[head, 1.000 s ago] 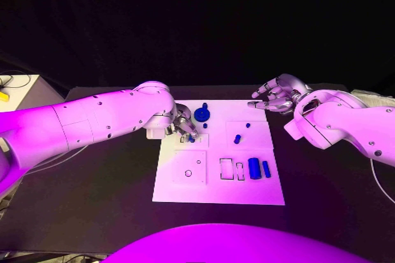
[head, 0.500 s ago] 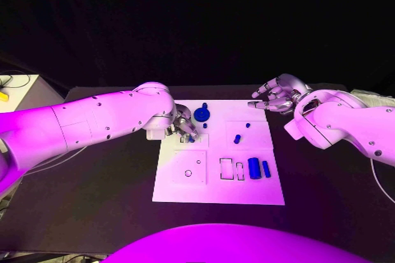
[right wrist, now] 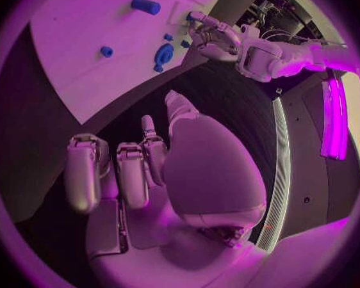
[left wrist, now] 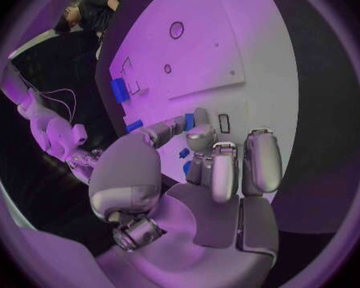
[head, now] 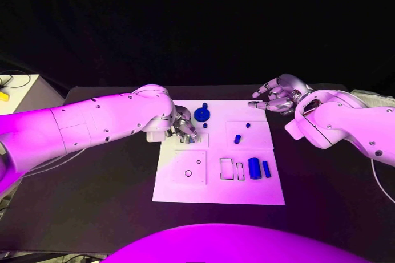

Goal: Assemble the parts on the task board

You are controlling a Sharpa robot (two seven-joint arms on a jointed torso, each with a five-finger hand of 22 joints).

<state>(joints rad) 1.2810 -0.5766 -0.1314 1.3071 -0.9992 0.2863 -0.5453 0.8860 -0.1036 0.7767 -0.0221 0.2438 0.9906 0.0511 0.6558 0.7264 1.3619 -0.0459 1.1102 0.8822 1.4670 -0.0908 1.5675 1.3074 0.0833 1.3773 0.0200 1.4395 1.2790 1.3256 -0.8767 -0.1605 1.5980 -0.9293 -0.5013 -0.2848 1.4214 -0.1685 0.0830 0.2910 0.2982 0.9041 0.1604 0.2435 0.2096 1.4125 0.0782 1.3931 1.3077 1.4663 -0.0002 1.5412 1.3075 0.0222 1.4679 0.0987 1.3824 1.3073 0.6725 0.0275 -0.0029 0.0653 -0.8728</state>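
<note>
From the head, the left hand (head: 182, 128) pinches a small blue part (head: 192, 139) on the task board (head: 219, 191), while the right hand (head: 275, 94) hovers spread beyond its far corner; the left wrist shows that part (left wrist: 189, 121) at the fingertips; the right wrist shows curled, empty fingers (right wrist: 132, 173) over the counter (right wrist: 36, 166).

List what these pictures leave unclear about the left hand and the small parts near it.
- Head view: the left hand covers the small blue part at its fingertips; a grip cannot be confirmed.
- Left wrist view: the fingers hide most of the blue pieces under them; shape unclear.
- Head view: the blue gear-like part is too small to read details.
</note>
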